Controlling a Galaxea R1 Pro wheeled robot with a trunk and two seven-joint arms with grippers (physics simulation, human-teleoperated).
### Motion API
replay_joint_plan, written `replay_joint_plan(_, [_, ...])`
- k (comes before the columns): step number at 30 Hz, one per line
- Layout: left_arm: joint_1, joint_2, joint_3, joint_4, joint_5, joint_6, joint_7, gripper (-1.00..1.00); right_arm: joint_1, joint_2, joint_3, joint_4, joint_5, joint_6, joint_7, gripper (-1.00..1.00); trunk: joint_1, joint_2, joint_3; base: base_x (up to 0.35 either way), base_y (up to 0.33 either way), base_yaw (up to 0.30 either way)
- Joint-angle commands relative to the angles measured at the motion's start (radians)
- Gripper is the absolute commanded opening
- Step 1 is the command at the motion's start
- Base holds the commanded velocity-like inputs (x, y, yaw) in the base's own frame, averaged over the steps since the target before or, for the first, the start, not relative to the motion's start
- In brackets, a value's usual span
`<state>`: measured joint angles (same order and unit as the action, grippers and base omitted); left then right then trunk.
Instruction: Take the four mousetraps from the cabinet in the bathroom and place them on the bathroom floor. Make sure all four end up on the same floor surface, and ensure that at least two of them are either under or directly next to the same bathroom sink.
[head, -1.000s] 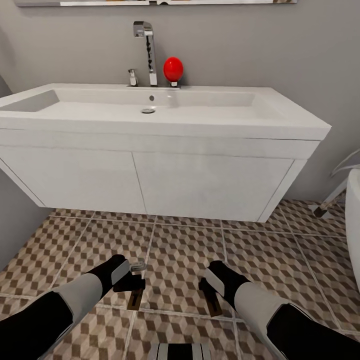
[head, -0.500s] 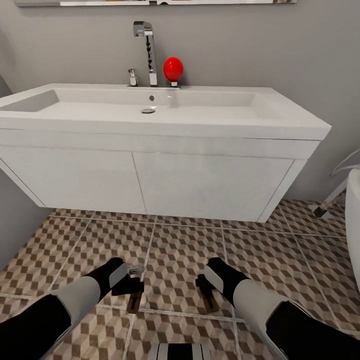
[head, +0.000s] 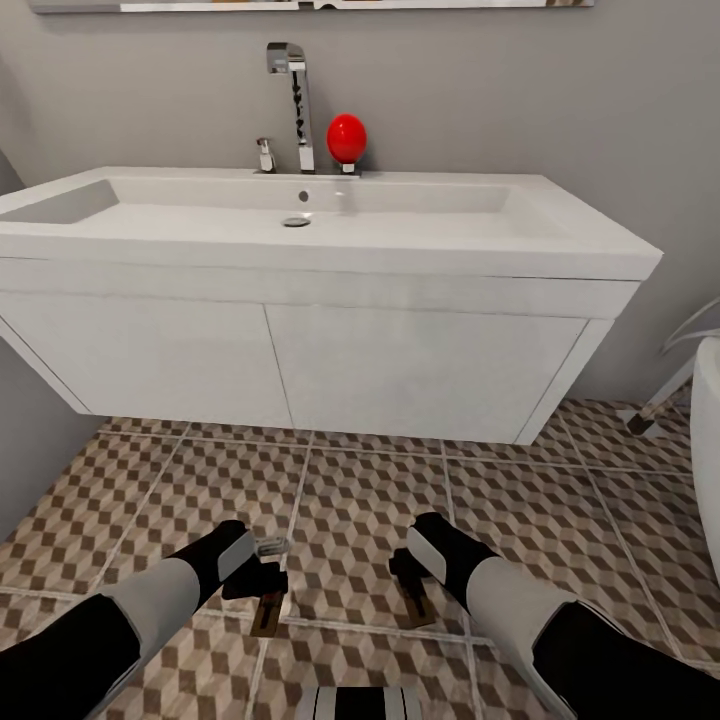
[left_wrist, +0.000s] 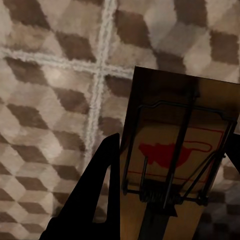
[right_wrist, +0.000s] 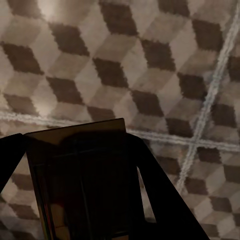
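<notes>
Two mousetraps are in my grippers, low over the bathroom floor (head: 360, 520) in front of the sink (head: 300, 225). My left gripper (head: 262, 590) is shut on one mousetrap (head: 268, 612); in the left wrist view that mousetrap (left_wrist: 175, 165) shows its wire bar and red mouse print between dark fingers (left_wrist: 95, 200). My right gripper (head: 412, 588) is shut on another mousetrap (head: 420, 608), seen as a dark slab (right_wrist: 82, 175) in the right wrist view, just above the tiles (right_wrist: 125, 60). The cabinet is out of view.
A white two-door vanity unit (head: 290, 365) hangs under the basin, with open floor beneath it. A grey wall (head: 30, 440) closes the left side. The white bathtub edge (head: 708, 440) and a chrome fitting (head: 655, 405) stand at the right.
The left gripper has moved slightly down in view with its mousetrap; the right one has drifted a little left. The camera has not moved.
</notes>
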<state>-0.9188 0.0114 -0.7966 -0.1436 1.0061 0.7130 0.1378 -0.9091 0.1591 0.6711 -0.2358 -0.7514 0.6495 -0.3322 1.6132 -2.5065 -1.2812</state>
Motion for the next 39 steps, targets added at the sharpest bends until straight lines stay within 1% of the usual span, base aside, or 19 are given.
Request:
replay_joint_plan(1, [0.000, 0.001, -0.005, -0.004, 0.008, 0.004, 0.011, -1.00, -0.001, -0.001, 0.006, -0.002, -0.013, 0.002, -0.008, -1.00, 0.000, 0.000, -0.001, 0.000, 0.000, 0.000])
replay_joint_plan(6, [0.001, 0.001, -0.006, -0.004, 0.008, 0.004, 0.012, -1.00, -0.001, -0.001, 0.006, -0.002, -0.013, 0.002, -0.007, -1.00, 0.000, 0.000, -0.001, 0.000, 0.000, -0.105])
replay_joint_plan(20, [0.000, 0.002, -0.006, -0.004, 0.006, 0.002, 0.014, -1.00, -0.001, 0.000, 0.005, -0.002, -0.013, 0.002, -0.002, -1.00, 0.000, 0.000, 0.005, 0.000, 0.000, -0.255])
replay_joint_plan(32, [0.000, 0.011, -0.003, -0.005, 0.005, -0.003, 0.014, -1.00, 0.005, 0.003, 0.007, -0.002, -0.013, -0.006, -0.002, -1.00, 0.000, 0.000, 0.006, 0.000, 0.000, -0.030])
replay_joint_plan(33, [0.000, 0.012, -0.003, -0.006, 0.005, -0.004, 0.014, -1.00, 0.006, 0.007, 0.008, -0.001, -0.011, -0.028, -0.003, -1.00, 0.000, 0.000, 0.006, 0.000, 0.000, -0.001])
replay_joint_plan(34, [0.000, 0.012, -0.003, -0.008, 0.004, -0.009, 0.014, -1.00, 0.010, 0.014, 0.010, 0.001, -0.007, -0.076, -0.003, -1.00, 0.000, 0.000, 0.006, 0.000, 0.000, 0.000])
replay_joint_plan(35, [0.000, 0.011, -0.003, -0.011, 0.004, -0.013, 0.015, -1.00, 0.013, 0.015, 0.011, 0.002, -0.006, -0.111, -0.004, -1.00, 0.000, 0.000, 0.006, 0.000, 0.000, 0.000])
replay_joint_plan(36, [0.000, 0.009, -0.003, -0.018, 0.004, -0.031, 0.015, -1.00, 0.024, 0.015, 0.012, 0.006, -0.004, -0.200, -0.006, -1.00, 0.000, 0.000, 0.006, 0.000, 0.000, 0.000])
replay_joint_plan(37, [0.000, 0.008, -0.004, -0.026, 0.003, -0.065, 0.015, -1.00, 0.038, 0.015, 0.014, 0.010, 0.002, -0.306, -0.008, -1.00, 0.000, 0.000, 0.006, 0.000, 0.000, 0.000])
replay_joint_plan(39, [0.000, 0.002, -0.005, -0.034, 0.002, -0.167, 0.017, -1.00, 0.064, 0.015, 0.020, 0.021, 0.029, -0.502, -0.012, -1.00, 0.000, 0.000, 0.006, 0.000, 0.000, 0.000])
